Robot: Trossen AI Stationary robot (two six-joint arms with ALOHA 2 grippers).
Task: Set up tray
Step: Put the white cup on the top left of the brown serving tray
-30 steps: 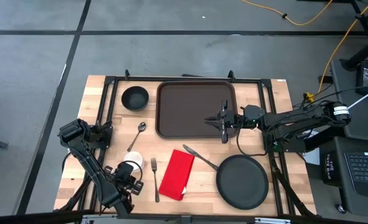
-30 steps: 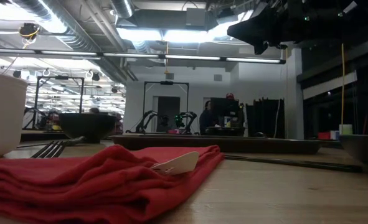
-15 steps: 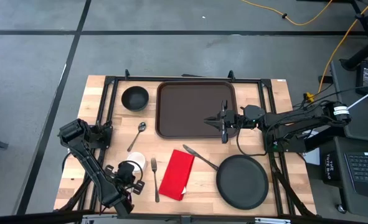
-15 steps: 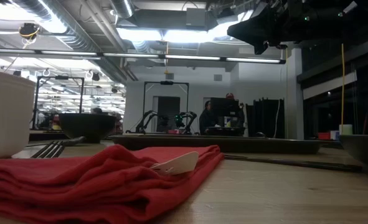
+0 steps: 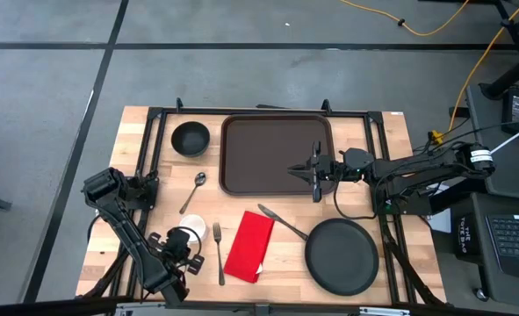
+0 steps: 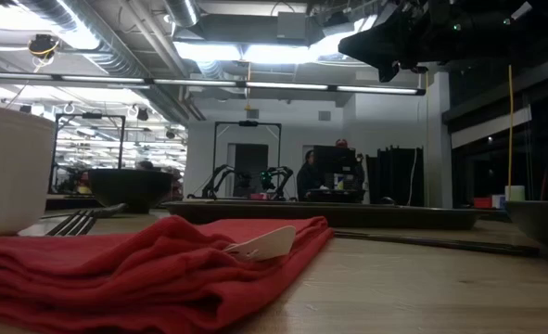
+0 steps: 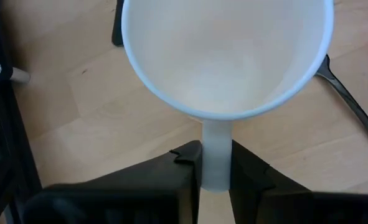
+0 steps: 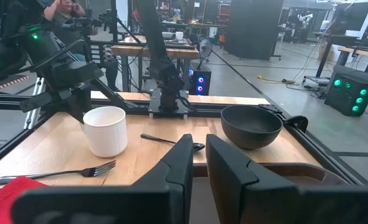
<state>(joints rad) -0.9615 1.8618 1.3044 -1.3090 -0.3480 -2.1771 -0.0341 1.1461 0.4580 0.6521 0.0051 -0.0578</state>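
Left gripper (image 7: pixel 215 165) fingers pinched on the handle of the white mug (image 5: pixel 186 234), near-left on the tabletop (image 5: pixel 391 272), just left of the fork (image 5: pixel 219 252). Right gripper (image 5: pixel 315 172) fingers narrow, nearly closed, holding nothing, over the right edge of the tray (image 5: pixel 272 151). Tray sits far-centre, between black bowl (image 5: pixel 190 138) and right arm.
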